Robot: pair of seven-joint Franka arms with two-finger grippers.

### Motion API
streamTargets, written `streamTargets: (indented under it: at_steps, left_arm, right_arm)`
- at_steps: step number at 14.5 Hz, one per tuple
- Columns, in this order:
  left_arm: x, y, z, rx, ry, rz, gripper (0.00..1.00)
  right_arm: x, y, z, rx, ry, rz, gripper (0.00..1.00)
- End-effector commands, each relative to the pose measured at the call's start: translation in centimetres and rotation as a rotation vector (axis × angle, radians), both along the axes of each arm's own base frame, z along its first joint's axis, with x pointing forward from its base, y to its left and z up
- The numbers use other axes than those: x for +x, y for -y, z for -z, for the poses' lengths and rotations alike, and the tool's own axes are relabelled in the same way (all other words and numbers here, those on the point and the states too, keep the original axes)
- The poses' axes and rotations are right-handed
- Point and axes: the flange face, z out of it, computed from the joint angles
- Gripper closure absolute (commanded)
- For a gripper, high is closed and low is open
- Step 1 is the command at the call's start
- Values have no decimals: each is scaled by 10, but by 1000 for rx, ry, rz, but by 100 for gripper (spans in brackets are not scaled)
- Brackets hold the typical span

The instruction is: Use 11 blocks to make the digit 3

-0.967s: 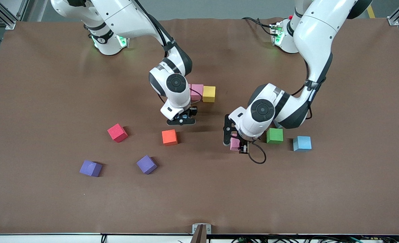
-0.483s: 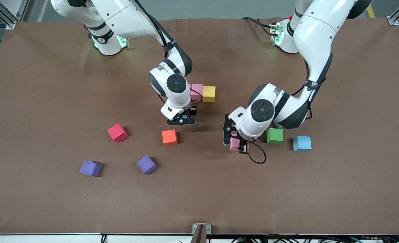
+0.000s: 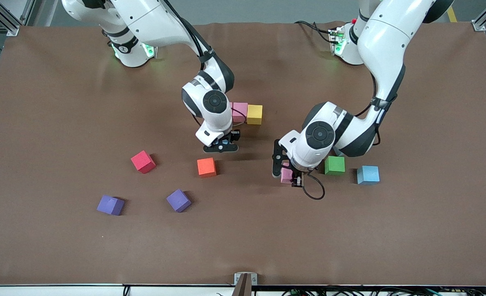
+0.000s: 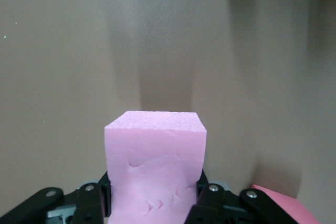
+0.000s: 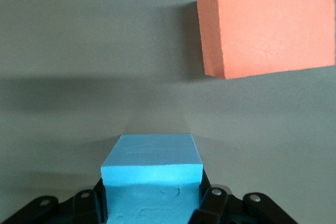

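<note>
light: even, overhead, bright | shadows: soft, short beside blocks, arm shadows on table [image 3: 62,102] | glare: none | focus: front sharp, wrist views soft close up

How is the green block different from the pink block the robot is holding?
The green block lies free on the table; the pink block is clamped in the left gripper. The green one sits closer to the left arm's end than the pink one. Both are foam cubes of seemingly equal size.

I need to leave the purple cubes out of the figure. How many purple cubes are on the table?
2. One purple cube lies toward the right arm's end of the table; the other purple cube sits nearer the middle, nearer the front camera than the orange cube.
</note>
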Motion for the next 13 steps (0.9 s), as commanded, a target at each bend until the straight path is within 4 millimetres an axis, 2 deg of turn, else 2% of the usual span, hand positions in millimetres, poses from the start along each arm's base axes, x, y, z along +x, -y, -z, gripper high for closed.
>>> streamTargets:
  at_steps: [1, 2, 3, 11, 13]
  left_arm:
    - [-2, 2, -2, 7, -1, 1, 79]
    - [-1, 1, -2, 8, -1, 0, 79]
    - [-1, 1, -2, 8, -1, 0, 79]
    - [-3, 5, -2, 7, 0, -21, 79]
    - [-12, 20, -2, 8, 0, -23, 79]
  right_arm:
    - [3, 7, 8, -10, -11, 31, 34]
    - [4, 8, 7, -9, -11, 35, 3]
    - [5, 7, 6, -8, -8, 34, 0]
    - [1, -2, 2, 21, -11, 77, 0]
    - [-1, -5, 2, 24, -12, 77, 0]
